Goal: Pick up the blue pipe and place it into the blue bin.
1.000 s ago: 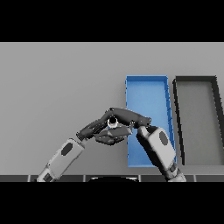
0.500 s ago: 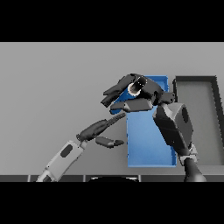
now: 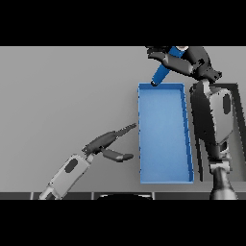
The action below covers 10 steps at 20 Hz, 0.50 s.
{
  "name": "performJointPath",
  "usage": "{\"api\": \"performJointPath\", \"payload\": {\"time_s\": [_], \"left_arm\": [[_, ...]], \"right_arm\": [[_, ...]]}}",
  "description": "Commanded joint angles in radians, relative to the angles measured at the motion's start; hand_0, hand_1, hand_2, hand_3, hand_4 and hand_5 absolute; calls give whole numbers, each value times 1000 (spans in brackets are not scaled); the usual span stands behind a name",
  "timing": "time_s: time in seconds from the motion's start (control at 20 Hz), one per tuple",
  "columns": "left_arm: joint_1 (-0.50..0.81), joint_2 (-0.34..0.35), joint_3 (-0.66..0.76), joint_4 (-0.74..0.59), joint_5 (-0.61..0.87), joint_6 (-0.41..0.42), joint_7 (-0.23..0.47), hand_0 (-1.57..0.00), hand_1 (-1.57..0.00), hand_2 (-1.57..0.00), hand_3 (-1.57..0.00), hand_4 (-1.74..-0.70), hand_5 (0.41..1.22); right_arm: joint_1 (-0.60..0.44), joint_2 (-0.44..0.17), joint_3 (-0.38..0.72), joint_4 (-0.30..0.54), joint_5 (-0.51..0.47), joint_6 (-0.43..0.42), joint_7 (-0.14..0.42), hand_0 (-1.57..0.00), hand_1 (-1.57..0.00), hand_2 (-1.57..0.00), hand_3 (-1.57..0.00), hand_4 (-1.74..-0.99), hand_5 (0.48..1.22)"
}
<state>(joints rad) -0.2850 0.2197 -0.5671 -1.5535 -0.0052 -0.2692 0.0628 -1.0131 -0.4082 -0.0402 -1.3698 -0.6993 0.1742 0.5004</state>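
The short blue cylindrical pipe (image 3: 162, 72) is held tilted in the curled fingers of the right hand (image 3: 185, 60), above the far edge of the blue rectangular bin (image 3: 163, 175) on the grey counter (image 3: 62, 96). The left hand (image 3: 106, 142) is seen left of the bin, fingers relaxed and apart, holding nothing.

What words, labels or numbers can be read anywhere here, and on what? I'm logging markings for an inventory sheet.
None: no text, number or sign shows anywhere.
Blue pipe, held in the right hand: plain, no marking.
Blue bin: plain walls and floor, no label.
Dark bin, mostly hidden behind the right arm: no marking on the part that shows.
Left hand and grey table: nothing written.
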Motion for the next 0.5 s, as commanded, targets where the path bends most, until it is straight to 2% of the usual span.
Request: {"api": "performJointPath", "payload": {"time_s": [0.0, 0.2, 0.3, 0.35, 0.45], "left_arm": [[-4, 1, 5, 2, 6, -4, 2, 1, 1, 1, 1, -906, 489], [-7, -2, 11, 11, 14, -5, 18, 1, 1, 1, 1, -894, 483], [5, 12, 11, -3, 18, -12, 1, 1, 1, 1, 1, -890, 474], [4, 12, 12, -8, 18, -9, 4, 1, 1, 1, 1, -888, 473], [2, 4, 9, -2, 13, -3, 7, 1, 1, 1, 1, -887, 466]], "right_arm": [[25, -11, -12, 21, 3, 10, 8, -1571, -1571, -1571, -1571, -1739, 1124], [168, 2, -7, 39, 63, -16, 41, -1571, -1571, -1571, -1571, -1740, 1122], [249, 16, 7, 17, 90, -43, 74, -1571, -1571, -1571, -1571, -1740, 1120], [277, 26, 12, 6, 92, -66, 108, -1571, -1571, -1571, -1571, -1741, 1120], [344, 1, 43, 24, 80, -89, 110, -1571, -1571, -1571, -1571, -1741, 1120]]}}
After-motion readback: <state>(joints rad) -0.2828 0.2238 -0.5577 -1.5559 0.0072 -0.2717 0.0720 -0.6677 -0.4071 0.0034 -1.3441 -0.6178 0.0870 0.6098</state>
